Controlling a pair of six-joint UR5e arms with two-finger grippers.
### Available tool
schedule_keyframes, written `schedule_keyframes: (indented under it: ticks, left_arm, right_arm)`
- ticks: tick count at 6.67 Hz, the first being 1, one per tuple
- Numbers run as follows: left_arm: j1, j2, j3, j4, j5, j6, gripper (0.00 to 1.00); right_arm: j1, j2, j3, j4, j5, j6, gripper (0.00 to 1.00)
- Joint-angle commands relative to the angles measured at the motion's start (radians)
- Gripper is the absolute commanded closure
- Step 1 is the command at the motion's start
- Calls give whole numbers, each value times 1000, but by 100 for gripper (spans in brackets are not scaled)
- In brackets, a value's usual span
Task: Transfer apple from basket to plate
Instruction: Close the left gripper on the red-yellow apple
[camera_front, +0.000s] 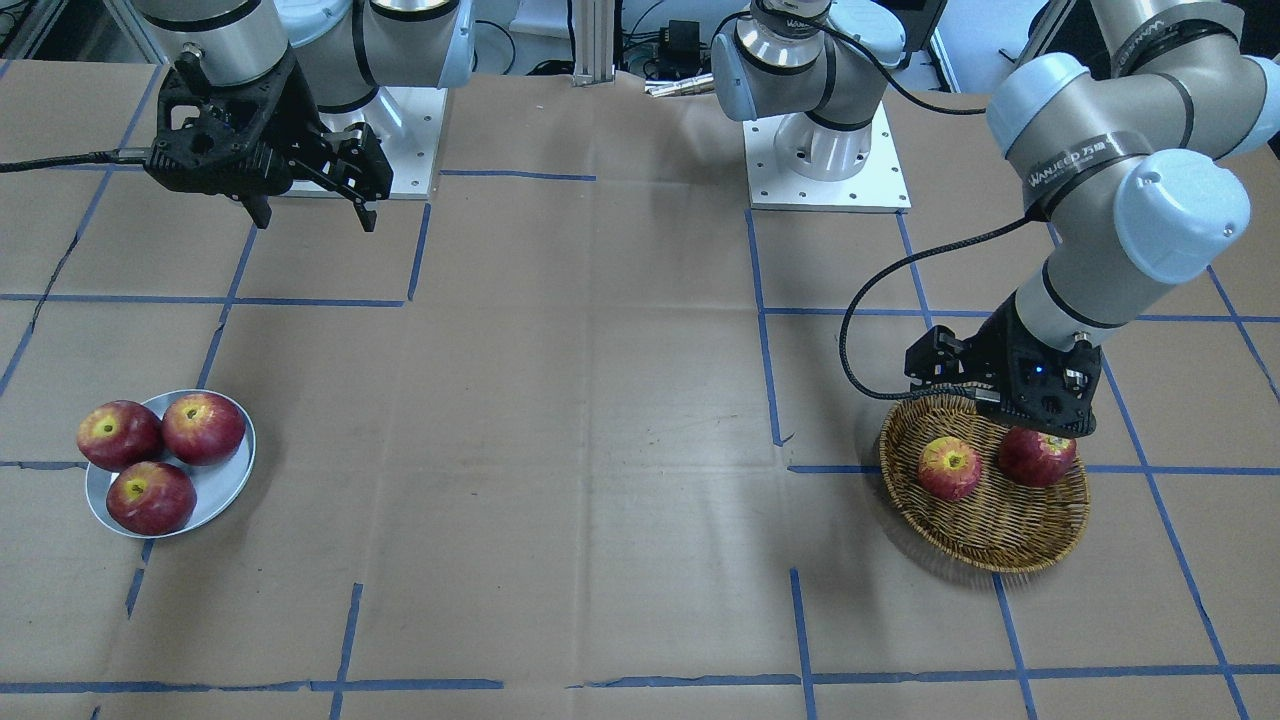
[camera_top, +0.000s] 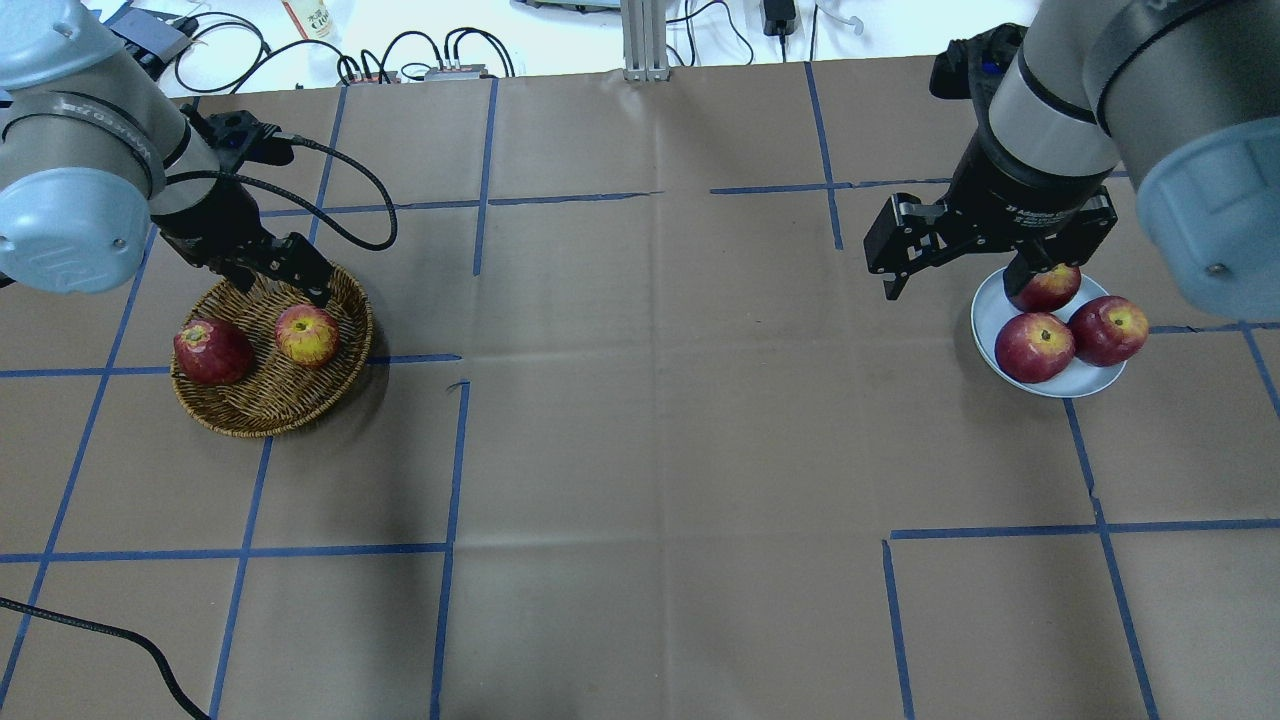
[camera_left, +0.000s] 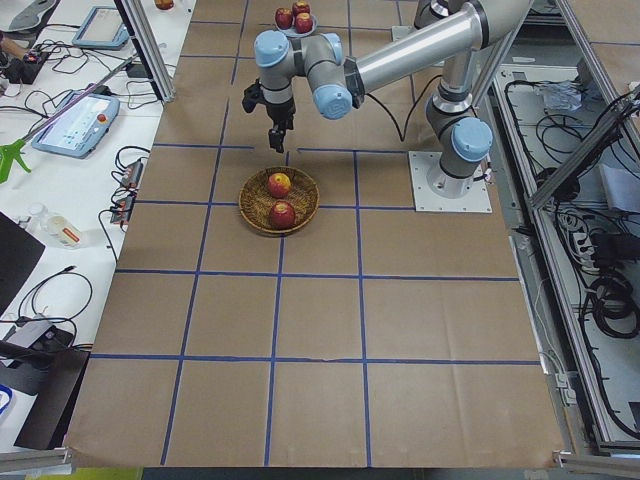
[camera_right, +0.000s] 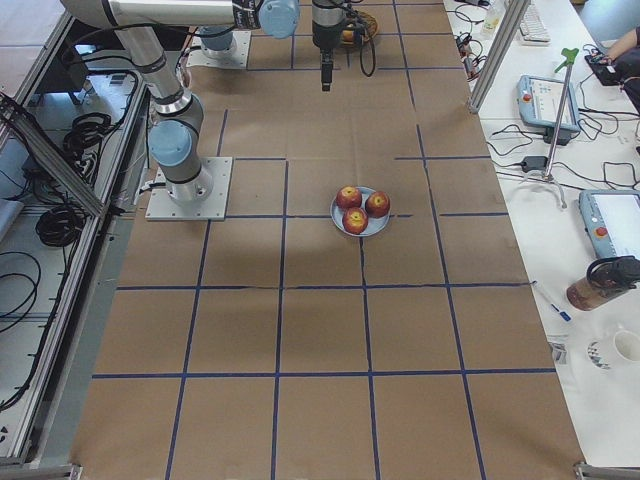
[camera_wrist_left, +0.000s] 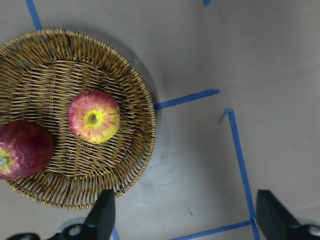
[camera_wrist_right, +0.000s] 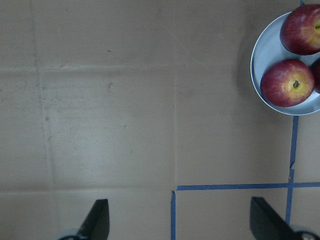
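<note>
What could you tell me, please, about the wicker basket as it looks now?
The wicker basket is round, shallow and golden brown, woven of thin strands. It sits flat on the paper-covered table and holds two apples, apart from each other: a yellow-topped apple and a darker red apple.

Red apple (camera_wrist_left: 93, 116) with yellow-streaked top, golden-brown woven basket (camera_wrist_left: 136, 85), pale grey-blue plate (camera_wrist_right: 266, 56), blue-lined brown table (camera_top: 650, 400)
</note>
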Motion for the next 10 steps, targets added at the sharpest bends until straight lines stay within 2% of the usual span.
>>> schedule_keyframes:
  ticks: [1, 3, 4, 9, 10]
  left_arm:
    - [38, -61, -59, 143, 2, 30, 1]
    - [40, -147, -59, 236, 5, 34, 1]
    - [40, -176, -61, 263, 41, 37, 1]
    - [41, -211, -90, 257, 32, 37, 1]
    - [41, -213, -82, 260, 35, 34, 13]
  right_arm:
    - [0, 0, 1, 0, -1, 0, 0]
    - [0, 0, 1, 0, -1, 0, 0]
    - [2, 0, 1, 0, -1, 0, 0]
    - [2, 0, 1, 0, -1, 0, 0]
    - [0, 0, 1, 0, -1, 0, 0]
